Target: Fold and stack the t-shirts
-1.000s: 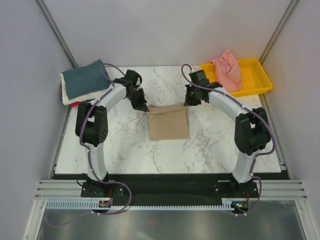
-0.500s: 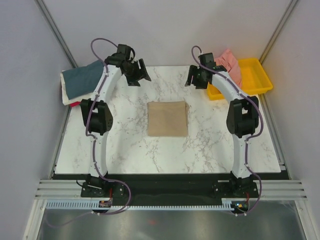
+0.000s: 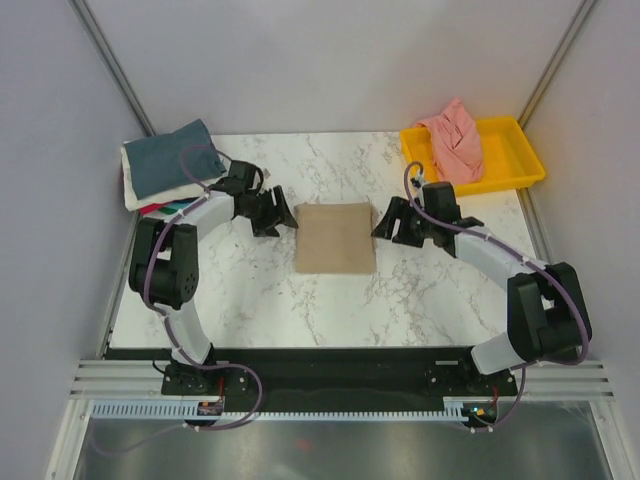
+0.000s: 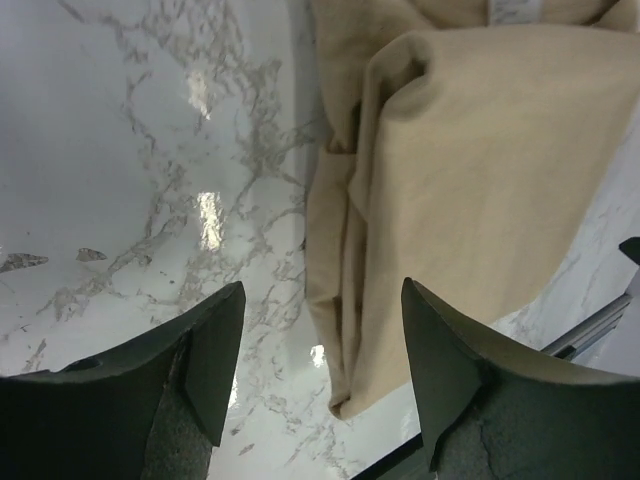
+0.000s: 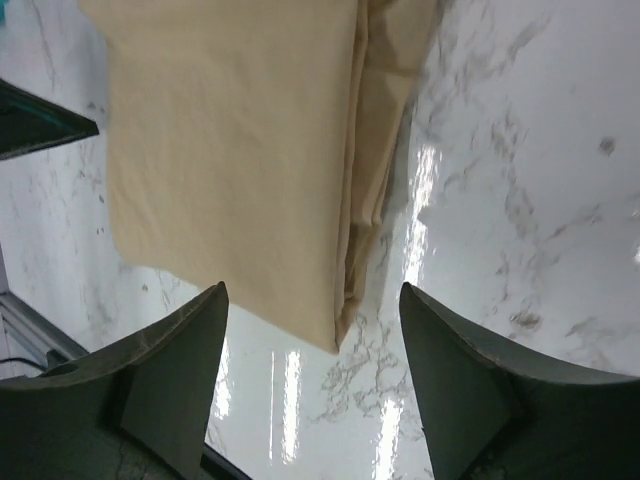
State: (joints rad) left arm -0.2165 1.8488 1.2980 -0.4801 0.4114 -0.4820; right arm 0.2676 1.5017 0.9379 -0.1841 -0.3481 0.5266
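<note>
T-shirt (image 3: 335, 238), one, tan, folded, between left end effector (image 3: 281, 217) and right end effector (image 3: 386, 222), both wide, empty

Reaches in low from 9 o'clock with the left arm (image 3: 205, 212), elbow folded near 8 o'clock, forearm slanting toward 2 o'clock. Points the left gripper (image 3: 274, 213) toward 3 o'clock, jaws spread wide, dark fingers (image 4: 215, 350) well apart in the left wrist view. Comes in from 3 o'clock with the right arm (image 3: 490, 255), elbow out at 4 o'clock, forearm running toward 10 o'clock. Points the right gripper (image 3: 388, 220) toward 9 o'clock, jaws likewise wide, fingers (image 5: 180, 360) well apart. Faces the two grippers at each other, apart.
</note>
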